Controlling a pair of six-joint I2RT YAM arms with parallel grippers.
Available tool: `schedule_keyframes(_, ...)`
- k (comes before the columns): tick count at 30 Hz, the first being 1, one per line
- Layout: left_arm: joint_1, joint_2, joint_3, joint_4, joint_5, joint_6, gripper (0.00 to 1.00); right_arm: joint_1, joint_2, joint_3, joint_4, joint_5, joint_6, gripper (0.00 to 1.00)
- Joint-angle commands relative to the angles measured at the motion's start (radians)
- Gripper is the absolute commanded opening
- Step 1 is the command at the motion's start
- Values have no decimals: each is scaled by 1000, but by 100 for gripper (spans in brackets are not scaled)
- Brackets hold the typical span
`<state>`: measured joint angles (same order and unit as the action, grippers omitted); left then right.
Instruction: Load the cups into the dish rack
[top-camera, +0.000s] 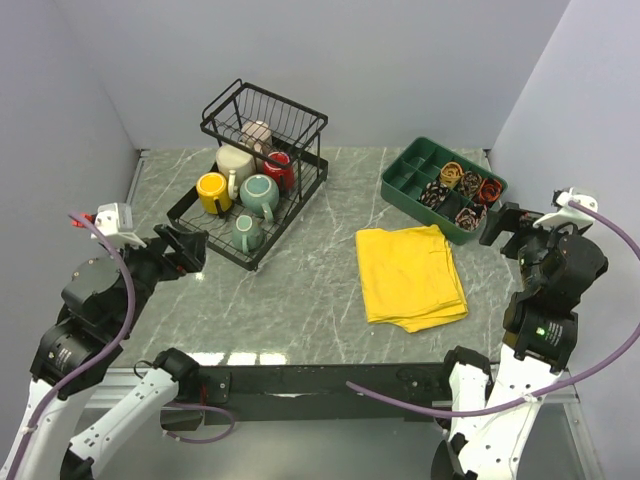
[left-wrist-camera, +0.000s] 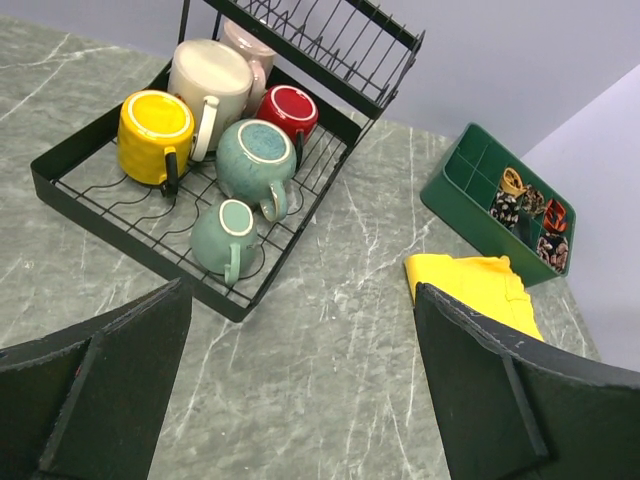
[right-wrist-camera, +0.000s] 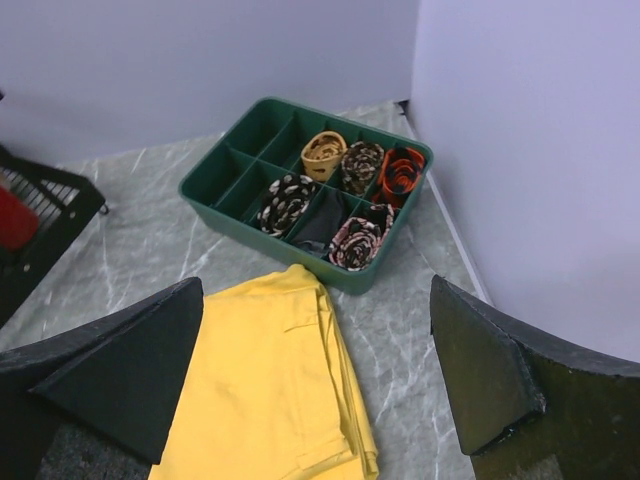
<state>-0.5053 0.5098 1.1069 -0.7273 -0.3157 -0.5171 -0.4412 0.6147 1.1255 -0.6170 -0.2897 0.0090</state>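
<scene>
The black wire dish rack (top-camera: 205, 235) stands at the back left of the table, and shows in the left wrist view (left-wrist-camera: 95, 210). On its lower tier lie a yellow mug (top-camera: 212, 192), a cream mug (top-camera: 236, 161), a lilac-beige mug (top-camera: 258, 133), a red mug (top-camera: 279, 170), a teal mug (top-camera: 260, 194) and a small green mug (top-camera: 247, 232). My left gripper (top-camera: 184, 250) is open and empty, just left of the rack's near corner. My right gripper (top-camera: 500, 224) is open and empty, near the green tray at the right.
A green compartmented tray (top-camera: 420, 185) with rolled items stands at the back right. A folded yellow cloth (top-camera: 410, 275) lies in front of it. Grey walls close in the left, back and right sides.
</scene>
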Motion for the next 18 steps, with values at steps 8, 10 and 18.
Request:
schedule_keyframes(8,1,-25,33,-26,-14,17,96,-1,-38,-15,65,64,23,100)
schedule_keyframes(10,1,-28,33,-24,-13,17,96,-1,-49,-21,71,64,19,100)
schedule_keyframes(18,1,-20,33,-18,-6,19,96,-1,-61,-52,82,58,0,100)
